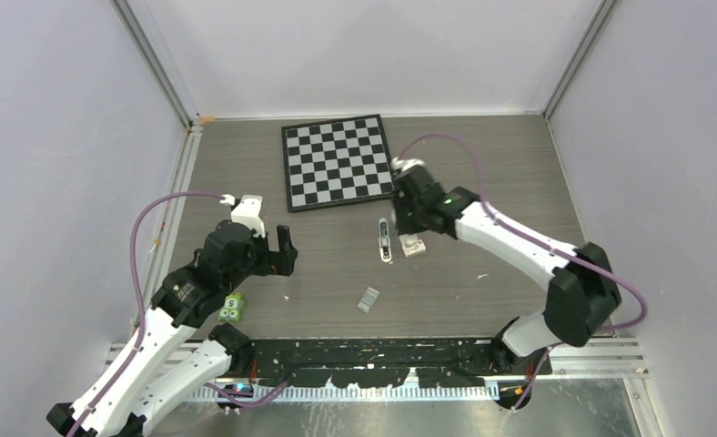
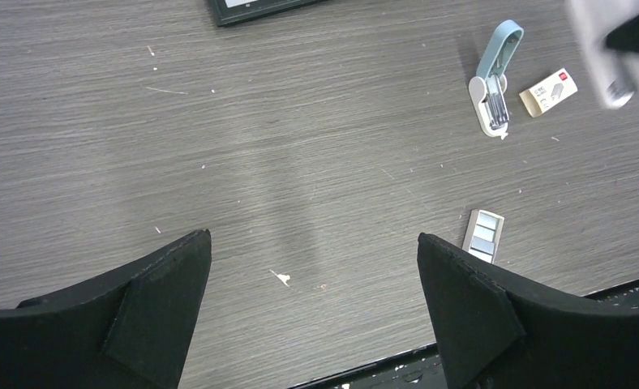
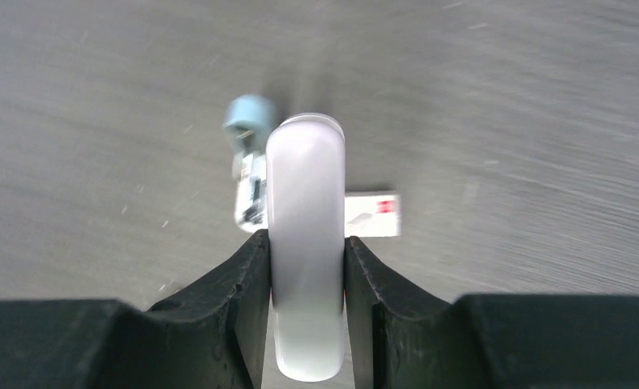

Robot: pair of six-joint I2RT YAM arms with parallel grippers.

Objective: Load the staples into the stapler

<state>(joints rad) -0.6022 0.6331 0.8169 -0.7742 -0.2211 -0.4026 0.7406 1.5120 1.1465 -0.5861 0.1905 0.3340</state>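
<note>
My right gripper (image 3: 304,237) is shut on a slim white bar that stands up between the fingers above the table. The bar also shows blurred at the top right of the left wrist view (image 2: 598,50). The staples (image 1: 368,299) are a small silvery block lying flat on the table near the front, also in the left wrist view (image 2: 483,236). My left gripper (image 2: 315,247) is open and empty over bare table, left of the staples. In the top view the right gripper (image 1: 409,217) hovers mid-table and the left gripper (image 1: 284,252) is at the left.
A light-blue-and-white small stapler (image 1: 385,241) lies open on the table under the right gripper, with a small staple box (image 1: 415,244) beside it. A checkerboard (image 1: 337,162) lies at the back. A green item (image 1: 232,308) sits by the left arm. Walls enclose three sides.
</note>
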